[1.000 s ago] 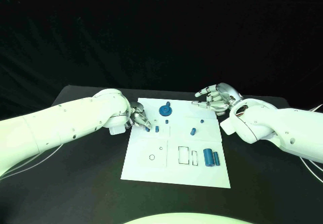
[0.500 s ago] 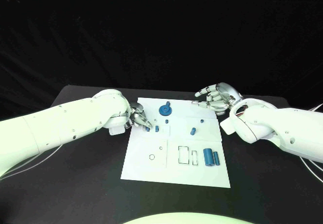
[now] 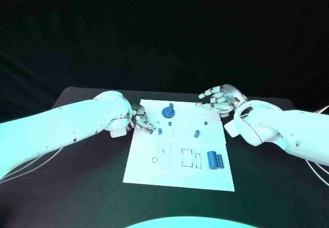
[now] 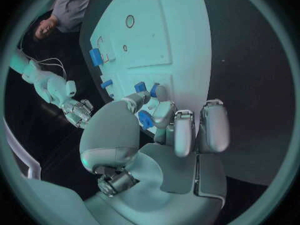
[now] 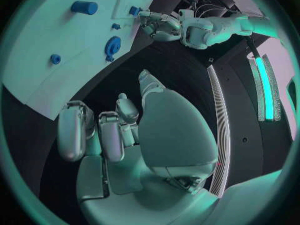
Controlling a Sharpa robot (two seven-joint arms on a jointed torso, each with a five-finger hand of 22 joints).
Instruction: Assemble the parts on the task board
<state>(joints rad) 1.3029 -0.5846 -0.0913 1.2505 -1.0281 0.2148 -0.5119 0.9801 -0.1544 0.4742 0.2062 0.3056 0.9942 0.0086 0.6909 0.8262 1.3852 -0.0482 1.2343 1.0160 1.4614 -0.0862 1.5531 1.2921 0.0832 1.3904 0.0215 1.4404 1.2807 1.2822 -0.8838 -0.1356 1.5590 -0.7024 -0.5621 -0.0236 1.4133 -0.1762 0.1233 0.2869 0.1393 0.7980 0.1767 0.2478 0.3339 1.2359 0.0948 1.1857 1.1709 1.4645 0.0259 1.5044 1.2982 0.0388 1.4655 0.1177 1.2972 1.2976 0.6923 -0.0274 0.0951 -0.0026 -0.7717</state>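
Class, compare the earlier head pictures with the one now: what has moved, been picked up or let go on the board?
Nothing visibly changed. The left hand stays at the board's left edge with a small blue part at its fingers; the right hand stays off the board's far right corner, holding nothing. The blue parts on the board lie as before.

— What is there apart from the job itself?
— A black table (image 3: pixel 82 190) carries everything; its surface is dark and matte, with its far edge meeting a black backdrop (image 3: pixel 164 42) that looks like hanging cloth.
— Anything lying on the table?
— Thin pale cables (image 3: pixel 316 167) trail across it near the right edge, and another thin cable (image 3: pixel 27 167) curves along the left side.
— Anything else?
— In the right wrist view, a bright lit strip (image 5: pixel 265 87) stands in the room behind.
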